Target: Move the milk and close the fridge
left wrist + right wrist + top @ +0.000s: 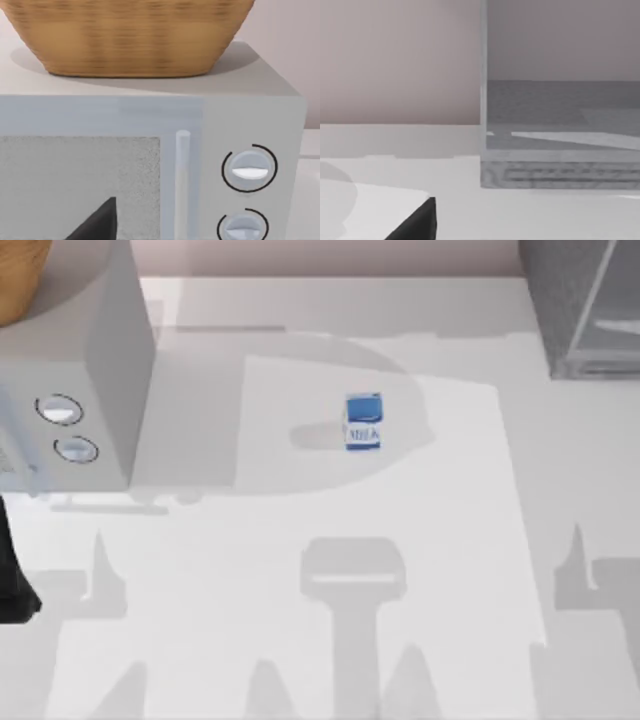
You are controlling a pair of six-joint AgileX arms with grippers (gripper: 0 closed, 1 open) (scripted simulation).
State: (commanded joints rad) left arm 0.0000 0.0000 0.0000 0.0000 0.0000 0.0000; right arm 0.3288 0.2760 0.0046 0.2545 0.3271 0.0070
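Right gripper (417, 222) first: just a dark tip of it, low over the table (450, 570) and facing the fridge (580, 300). Whether it is released or clenched, I cannot tell. Same story for the left gripper (97, 225), a dark tip in front of the microwave (90, 370); its state can't be told either.

Now the layout, big things first. That fridge sits at the table's far right corner, dark grey and speckled, with its pale glassy panel in a light frame. From the right wrist view I'm looking past a light upright edge into a dim grey space, which I read as the fridge standing open. How wide, I can't tell. Over on the left side of the table is the microwave, smooth light grey with two round dials, and a wicker basket (15, 280) rests on top of it.

And there's the milk (362, 422), upright and untouched, blue top, lettering facing the near edge. It stands alone on bare table, a little toward the far edge from the middle, between microwave and fridge and well apart from both.

So we're at the very start, by my reading: nothing grasped, milk not yet moved, fridge not yet closed. Both grippers look well apart from the carton. The right one seems the natural pick, since the fridge is on its side. It would need to swing in toward mid-table, come level with the carton's body and close on its sides without tipping it.
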